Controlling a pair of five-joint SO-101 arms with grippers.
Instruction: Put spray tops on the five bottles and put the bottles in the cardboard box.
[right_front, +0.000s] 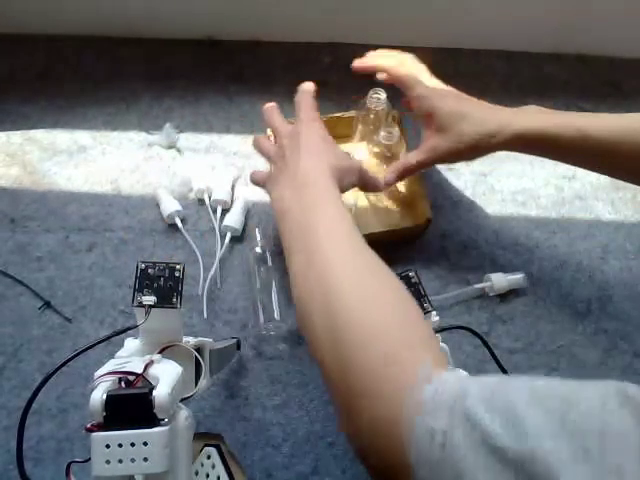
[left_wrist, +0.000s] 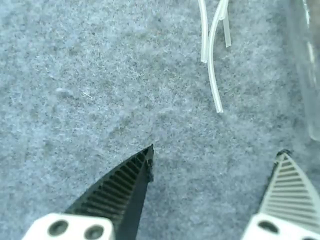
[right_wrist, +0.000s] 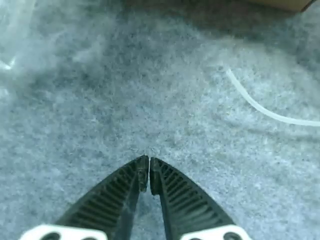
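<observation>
A person's two hands (right_front: 330, 150) hold clear bottles (right_front: 378, 120) over the cardboard box (right_front: 400, 210) at the back. One clear bottle (right_front: 268, 285) lies on the grey carpet; its edge (left_wrist: 307, 65) shows in the left wrist view. Four white spray tops (right_front: 215, 205) with thin tubes (left_wrist: 212, 55) lie left of it. Another spray top (right_front: 495, 286) lies to the right, its tube (right_wrist: 265, 107) in the right wrist view. My left gripper (left_wrist: 215, 160) stands open over bare carpet. My right gripper (right_wrist: 149, 167) is shut on nothing.
The left arm's white body (right_front: 140, 400) with black cables (right_front: 50, 370) stands at the front left. The person's forearm and grey sleeve (right_front: 480, 420) cross the front right, covering most of the right arm. A pale strip (right_front: 80, 160) runs across the back.
</observation>
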